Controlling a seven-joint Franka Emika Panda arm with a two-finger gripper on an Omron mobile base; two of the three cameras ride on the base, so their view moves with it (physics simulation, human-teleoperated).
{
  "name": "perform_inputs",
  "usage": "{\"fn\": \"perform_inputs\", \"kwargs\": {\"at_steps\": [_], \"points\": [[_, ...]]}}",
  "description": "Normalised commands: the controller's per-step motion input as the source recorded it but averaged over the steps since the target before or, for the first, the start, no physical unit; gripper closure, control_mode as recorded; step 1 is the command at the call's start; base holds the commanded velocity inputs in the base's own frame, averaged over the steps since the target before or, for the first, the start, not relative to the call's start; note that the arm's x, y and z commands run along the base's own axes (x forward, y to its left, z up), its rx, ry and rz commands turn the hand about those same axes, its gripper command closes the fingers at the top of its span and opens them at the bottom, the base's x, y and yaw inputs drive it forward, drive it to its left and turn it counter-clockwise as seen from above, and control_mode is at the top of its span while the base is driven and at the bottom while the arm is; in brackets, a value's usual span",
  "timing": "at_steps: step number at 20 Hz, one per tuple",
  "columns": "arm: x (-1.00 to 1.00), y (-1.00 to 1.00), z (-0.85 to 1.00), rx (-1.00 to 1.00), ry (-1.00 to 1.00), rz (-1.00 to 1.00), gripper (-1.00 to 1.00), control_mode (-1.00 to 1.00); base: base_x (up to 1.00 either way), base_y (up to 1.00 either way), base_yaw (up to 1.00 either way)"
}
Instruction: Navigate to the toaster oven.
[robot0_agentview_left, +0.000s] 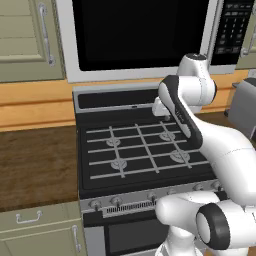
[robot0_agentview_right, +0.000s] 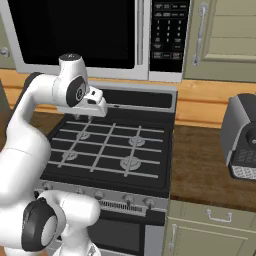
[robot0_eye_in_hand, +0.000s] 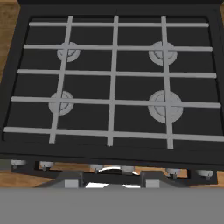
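Note:
The toaster oven is out of view. My gripper hangs over the black gas stove, pointing down at its grey grates. Its fingers stand apart with nothing between them, so it is open. In the right base view the gripper sits above the stove's back left burner, below the white-framed microwave.
The microwave hangs over the stove. A silver-and-black coffee machine stands on the wooden counter to the right and shows at the edge as the coffee machine. More counter lies to the left. Olive cabinets flank the microwave.

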Motion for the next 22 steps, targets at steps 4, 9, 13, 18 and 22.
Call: {"fn": "perform_inputs", "kwargs": {"at_steps": [4,9,13,18,22], "points": [[-0.36,0.0,0.0,0.0,-0.02,0.0,-1.0,-1.0,0.0,0.0,0.0],[-0.87,-0.01,0.0,0.0,-0.02,-0.01,-1.0,-1.0,0.0,0.0,0.0],[-0.85,0.0,0.0,0.0,-0.04,0.0,-1.0,-1.0,0.0,0.0,0.0],[-0.76,-0.07,0.0,0.0,-0.06,-0.02,-1.0,-1.0,0.0,0.0,0.0],[0.0,0.0,0.0,0.0,0.0,0.0,-1.0,1.0,-0.86,-0.77,-0.06]]}}
